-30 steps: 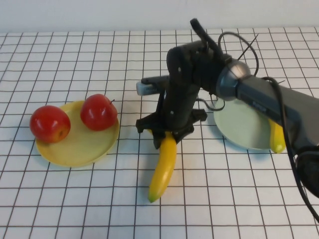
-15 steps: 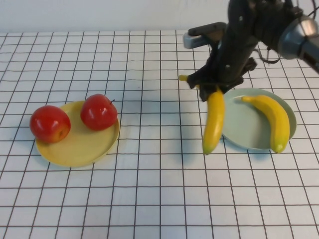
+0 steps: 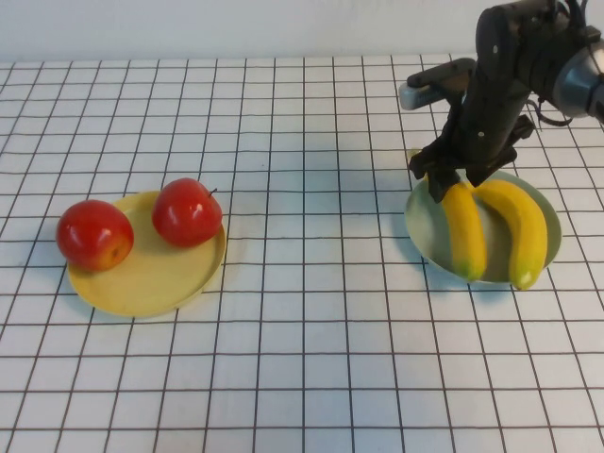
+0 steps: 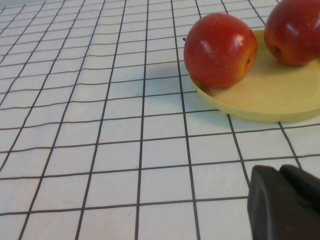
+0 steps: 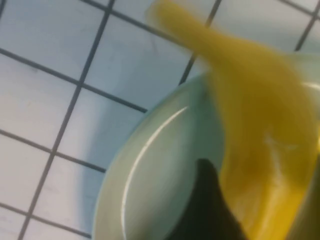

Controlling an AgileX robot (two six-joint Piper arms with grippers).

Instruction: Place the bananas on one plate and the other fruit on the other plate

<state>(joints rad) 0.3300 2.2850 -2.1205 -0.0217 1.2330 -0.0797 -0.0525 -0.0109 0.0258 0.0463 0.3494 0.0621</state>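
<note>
Two yellow bananas (image 3: 464, 236) (image 3: 521, 231) lie side by side on the pale blue-green plate (image 3: 418, 231) at the right. My right gripper (image 3: 453, 179) hangs over the plate's far rim, open, its fingers astride the stem end of the left banana (image 5: 260, 130). One dark finger (image 5: 205, 210) shows beside that banana in the right wrist view. Two red apples (image 3: 94, 235) (image 3: 187, 212) sit on the pale yellow plate (image 3: 151, 278) at the left, one at its left rim. My left gripper (image 4: 285, 200) is shut, low over the table near that plate (image 4: 265, 100).
The table is white with a black grid. Bare grid lies between the two plates and along the front. The right arm's dark body and cables reach in from the back right corner.
The right gripper carried the banana from mid-table to the right and set it on the blue-green plate beside the other banana. Its fingers have spread. The apples stayed put.
</note>
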